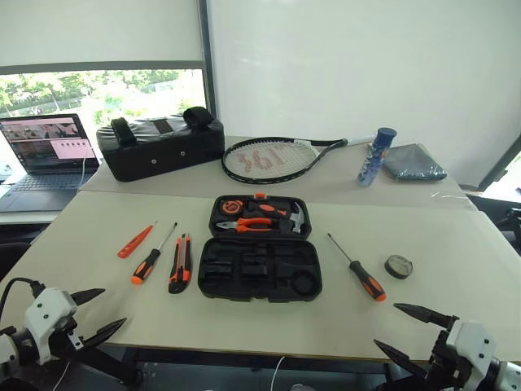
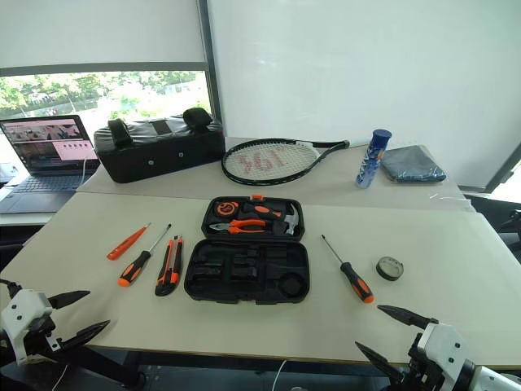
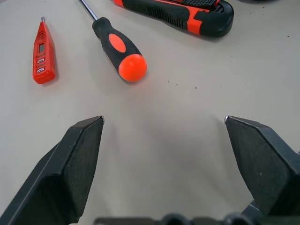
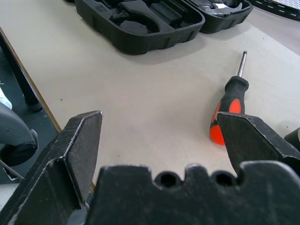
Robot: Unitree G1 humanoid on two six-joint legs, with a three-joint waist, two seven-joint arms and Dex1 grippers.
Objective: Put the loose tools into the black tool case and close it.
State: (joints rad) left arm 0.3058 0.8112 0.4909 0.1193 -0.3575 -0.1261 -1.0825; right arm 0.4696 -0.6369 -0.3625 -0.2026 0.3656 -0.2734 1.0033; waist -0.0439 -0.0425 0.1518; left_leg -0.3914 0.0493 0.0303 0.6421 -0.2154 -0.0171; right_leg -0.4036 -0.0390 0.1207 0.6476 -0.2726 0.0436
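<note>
Left end effector at 7 o'clock of the bench, fingers spread wide, holding nothing, touching nothing. Right end effector at 5 o'clock, fingers likewise wide apart and empty, hanging over the near bench edge.

Case lying open at the bench centre, lid half toward 12 o'clock with orange-handled tools in its slots, near half showing bare moulded slots. At 9 o'clock of the case, three loose tools side by side and apart: knife nearest the case, then a screwdriver, then the small orange screwdriver outermost. At 3 o'clock of the case, the second screwdriver, and past it the tape roll, close but not touching.

Toward 12 o'clock on the far bench: black bag, racket, blue bottle, grey cloth; laptop at 10 o'clock.

From the left wrist: black fingers framing bare bench, with the orange round handle end of the screwdriver, the small screwdriver's flat body and the knife's butt beyond. From the right wrist: empty slots of the case's near half seen close, and the second screwdriver's handle lying just past one fingertip.
</note>
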